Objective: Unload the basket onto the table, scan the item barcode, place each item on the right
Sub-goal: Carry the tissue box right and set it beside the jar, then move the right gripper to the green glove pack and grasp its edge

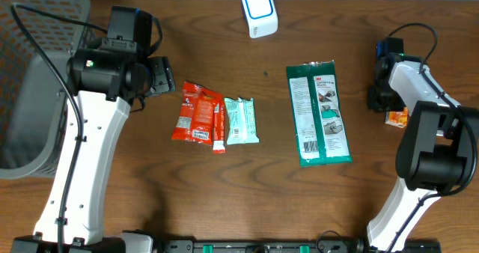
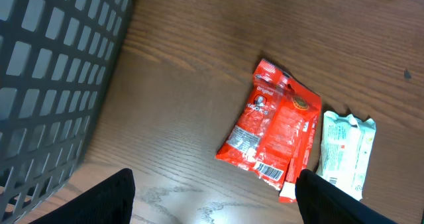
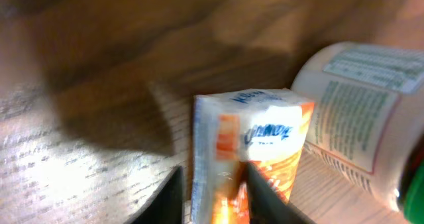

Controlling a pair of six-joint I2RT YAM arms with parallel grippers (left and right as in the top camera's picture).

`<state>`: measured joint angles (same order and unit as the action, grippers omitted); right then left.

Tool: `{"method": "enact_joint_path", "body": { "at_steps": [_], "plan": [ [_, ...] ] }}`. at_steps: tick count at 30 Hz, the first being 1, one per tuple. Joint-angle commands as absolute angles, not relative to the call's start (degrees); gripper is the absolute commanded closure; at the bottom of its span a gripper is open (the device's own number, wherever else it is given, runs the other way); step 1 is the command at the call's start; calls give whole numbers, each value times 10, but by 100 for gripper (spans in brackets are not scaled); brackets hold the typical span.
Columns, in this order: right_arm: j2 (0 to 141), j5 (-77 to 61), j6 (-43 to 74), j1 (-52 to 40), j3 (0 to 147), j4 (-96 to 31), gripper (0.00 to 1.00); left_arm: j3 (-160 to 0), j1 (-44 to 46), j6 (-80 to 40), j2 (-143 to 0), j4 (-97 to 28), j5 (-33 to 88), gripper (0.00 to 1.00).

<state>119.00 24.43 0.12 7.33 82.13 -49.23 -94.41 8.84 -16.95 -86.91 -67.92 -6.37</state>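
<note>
Packet (image 3: pixel 255 141) sits between the fingers of my right gripper (image 3: pixel 213 184); I can't tell if it's gripped; left gripper (image 2: pixel 215 184) hangs wide open, empty.

Overhead straight down, left wrist oblique — shares red packet (image 2: pixel 271 131), right wrist close-up

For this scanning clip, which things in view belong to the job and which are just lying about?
Job, likely: barcode scanner; orange packet at the right fingers.
Lying about: red snack packet; pale green packet; green 3M pack; labelled white bottle; grey basket.
</note>
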Motion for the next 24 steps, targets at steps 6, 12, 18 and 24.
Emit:
{"method": "enact_joint_path", "body": {
  "at_steps": [6,12,18,24],
  "plan": [
    [1188,126,-1,60,910,-592,42,-942,87,-177,-868,-681,-71,22],
    [1188,-101,-9,58,946,-650,39,-942,88,-177,-868,-681,-71,22],
    [1188,-173,-9,54,929,-649,29,-942,88,-177,-868,-681,-71,22],
    [1188,-170,-9,34,882,-634,27,-942,88,-177,-868,-681,-71,22]
  ]
}}
